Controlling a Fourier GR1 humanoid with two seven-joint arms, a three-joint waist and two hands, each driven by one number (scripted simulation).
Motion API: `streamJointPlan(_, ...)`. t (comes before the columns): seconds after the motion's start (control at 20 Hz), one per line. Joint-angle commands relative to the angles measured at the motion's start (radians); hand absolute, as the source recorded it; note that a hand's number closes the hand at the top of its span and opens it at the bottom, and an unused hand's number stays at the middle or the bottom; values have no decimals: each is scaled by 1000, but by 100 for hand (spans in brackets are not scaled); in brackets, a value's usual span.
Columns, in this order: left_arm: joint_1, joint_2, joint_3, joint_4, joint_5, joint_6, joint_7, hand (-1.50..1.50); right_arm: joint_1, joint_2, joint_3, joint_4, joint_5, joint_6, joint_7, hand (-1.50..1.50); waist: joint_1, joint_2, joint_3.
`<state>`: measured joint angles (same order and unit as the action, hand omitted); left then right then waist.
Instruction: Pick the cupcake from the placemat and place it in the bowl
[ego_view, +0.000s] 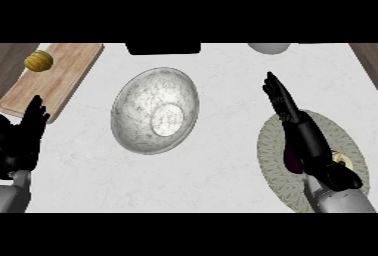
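1. White speckled table (221, 185) is filling most of the view, with a wooden board (63, 75) sitting left of the bowl (155, 110), a yellow fruit (38, 61) on it.
2. Plenty of bare table is lying between the bowl and the placemat (343, 135) on its right.
3. Bowl's holding nothing. The cupcake (342, 158) is peeking out on the placemat, mostly hidden under the right hand (306, 140), fingers straight. Left hand (26, 132) is resting open, far left of the bowl.
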<state>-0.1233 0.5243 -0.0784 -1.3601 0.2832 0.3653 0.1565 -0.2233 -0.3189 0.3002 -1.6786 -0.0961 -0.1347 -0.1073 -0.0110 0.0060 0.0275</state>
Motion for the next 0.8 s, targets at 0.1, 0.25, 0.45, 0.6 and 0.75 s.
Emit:
streamJointPlan(0.1, -24, 23, -29, -81, 34, -128, 9, 0, 92, -67, -220, 80, -151, 17, 18, 150, -4, -6, -26)
streamJointPlan(0.25, -53, 15, -70, -126, 69, -231, -17, 0, 196, -117, -338, 182, -232, 38, 8, 150, -36, -3, -23)
streamJointPlan(0.45, -63, -23, -98, -112, 96, -270, 8, 0, 307, -142, -307, 226, 53, -132, -232, -150, -24, -5, -25)
streamJointPlan(0.6, -81, 6, -58, -128, 118, -312, 46, 0, 409, -120, -304, 198, 50, -77, -453, -150, -5, -8, -26)
streamJointPlan(0.75, -68, -25, -63, -108, 81, -310, 33, 0, 454, -128, -304, 42, 112, -140, -394, -150, -2, -8, -28)
